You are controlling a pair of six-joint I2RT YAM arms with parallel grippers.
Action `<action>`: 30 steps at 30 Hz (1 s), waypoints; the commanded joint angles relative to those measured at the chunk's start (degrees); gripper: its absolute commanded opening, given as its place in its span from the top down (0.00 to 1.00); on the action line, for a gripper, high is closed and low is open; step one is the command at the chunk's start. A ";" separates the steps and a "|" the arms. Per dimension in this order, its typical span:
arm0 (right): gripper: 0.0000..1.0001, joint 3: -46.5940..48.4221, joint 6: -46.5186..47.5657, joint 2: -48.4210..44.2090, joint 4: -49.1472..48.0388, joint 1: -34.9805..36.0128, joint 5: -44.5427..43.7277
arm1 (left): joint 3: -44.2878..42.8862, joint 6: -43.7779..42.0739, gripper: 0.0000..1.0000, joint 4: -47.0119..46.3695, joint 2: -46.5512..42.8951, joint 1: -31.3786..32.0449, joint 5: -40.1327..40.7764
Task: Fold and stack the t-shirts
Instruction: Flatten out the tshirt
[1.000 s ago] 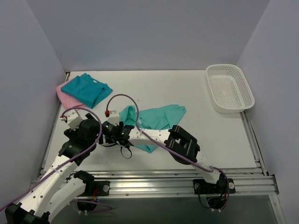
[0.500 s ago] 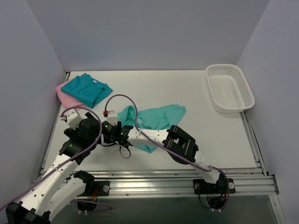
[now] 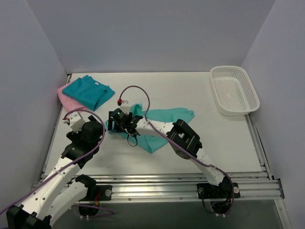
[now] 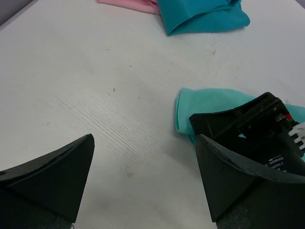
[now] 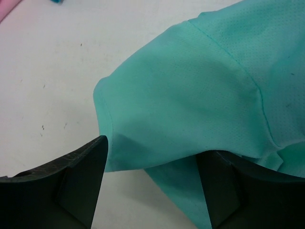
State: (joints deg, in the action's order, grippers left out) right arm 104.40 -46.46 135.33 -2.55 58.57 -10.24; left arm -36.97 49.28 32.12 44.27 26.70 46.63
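The light sea-green t-shirt (image 3: 167, 118) lies crumpled at the table's middle; it also shows in the left wrist view (image 4: 205, 102). My right gripper (image 3: 119, 121) is at the shirt's left end. In the right wrist view it (image 5: 152, 191) is open, and a sleeve fold of the shirt (image 5: 190, 95) lies between and beyond the fingers. My left gripper (image 3: 91, 130) is open and empty over bare table (image 4: 145, 191), just left of the right gripper (image 4: 252, 124). The folded teal-blue t-shirt (image 3: 88, 90) lies on the pink t-shirt (image 3: 63, 94) at the back left.
A white mesh basket (image 3: 234, 89) stands at the back right, empty. Grey walls close in the table at the left, back and right. A purple cable (image 3: 136, 90) loops above the right wrist. The metal rail (image 3: 167, 183) runs along the near edge.
My right gripper has moved away from the near edge toward the back of the table, and the sea-green shirt has shifted with it. The left arm has hardly moved.
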 commanded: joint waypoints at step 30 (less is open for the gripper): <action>1.00 1.94 1.63 1.60 0.70 -1.17 0.04 | -0.03 -0.50 0.04 -3.03 0.55 0.20 -0.49</action>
State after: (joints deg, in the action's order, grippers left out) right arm 103.88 -45.76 135.74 -2.44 57.78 -9.89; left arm -36.97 49.08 31.22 45.28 26.70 46.13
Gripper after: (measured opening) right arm 0.034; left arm 0.958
